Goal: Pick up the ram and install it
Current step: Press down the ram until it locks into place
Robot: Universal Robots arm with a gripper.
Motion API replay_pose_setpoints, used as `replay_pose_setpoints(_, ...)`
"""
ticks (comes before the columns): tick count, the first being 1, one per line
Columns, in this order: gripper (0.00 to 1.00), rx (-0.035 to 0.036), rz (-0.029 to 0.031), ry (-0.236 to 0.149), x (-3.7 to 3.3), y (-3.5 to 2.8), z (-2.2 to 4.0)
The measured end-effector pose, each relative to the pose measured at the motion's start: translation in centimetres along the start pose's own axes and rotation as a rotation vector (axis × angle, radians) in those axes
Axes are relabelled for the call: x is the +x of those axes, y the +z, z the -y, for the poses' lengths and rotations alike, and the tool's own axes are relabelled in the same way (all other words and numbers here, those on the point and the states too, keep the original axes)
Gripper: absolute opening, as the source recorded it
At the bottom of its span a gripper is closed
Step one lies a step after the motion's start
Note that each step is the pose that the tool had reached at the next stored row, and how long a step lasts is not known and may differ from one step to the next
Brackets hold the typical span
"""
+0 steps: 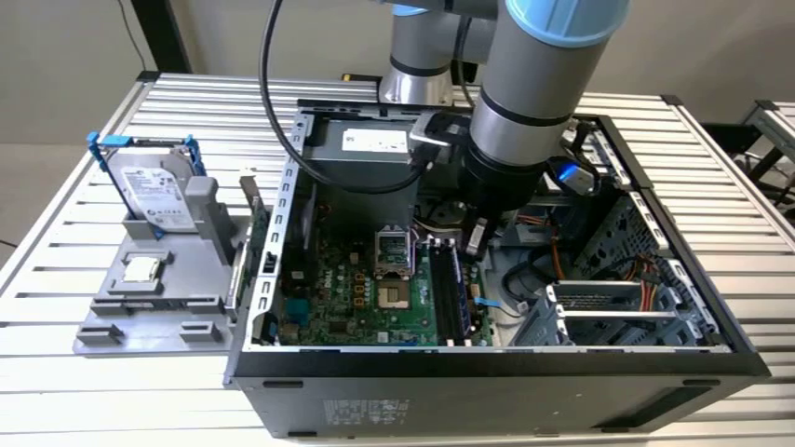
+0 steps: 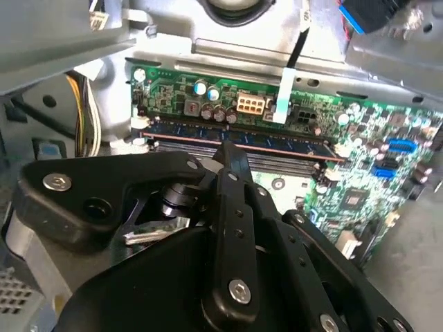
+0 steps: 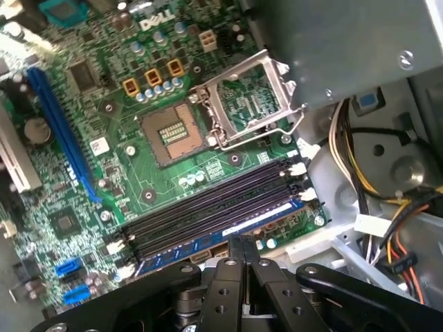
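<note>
The ram (image 1: 459, 291) is a long thin stick with dark chips, standing on edge in the outermost memory slot of the motherboard (image 1: 360, 298) inside the open computer case (image 1: 497, 368). Both wrist views show it too: ram (image 2: 277, 140), ram (image 3: 208, 242). My gripper (image 1: 476, 244) is down inside the case over the stick's far half. Its black fingers (image 3: 232, 266) are shut together, and their tips meet the stick's top edge in the second wrist view, gripper (image 2: 230, 151). The other dark slots (image 3: 208, 207) beside it hold nothing.
On the exterior view's left, a grey fixture (image 1: 162, 307) carries a silver hard drive (image 1: 155, 186) in a blue bracket and a small square processor chip (image 1: 141, 268). The processor socket (image 3: 172, 133) lies open. Cables (image 3: 360, 173) and a metal drive cage (image 1: 621, 307) crowd the case's right side.
</note>
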State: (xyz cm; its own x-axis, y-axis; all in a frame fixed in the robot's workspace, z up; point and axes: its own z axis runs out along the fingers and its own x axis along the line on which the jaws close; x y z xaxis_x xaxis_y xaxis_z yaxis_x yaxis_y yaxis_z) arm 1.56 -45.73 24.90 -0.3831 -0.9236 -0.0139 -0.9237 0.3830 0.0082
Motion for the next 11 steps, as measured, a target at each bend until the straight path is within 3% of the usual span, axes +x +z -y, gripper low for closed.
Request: replay_pose_setpoints(11, 0.00, -0.0026, -0.0023, -0.201, 0.01, 0.12, 0.00)
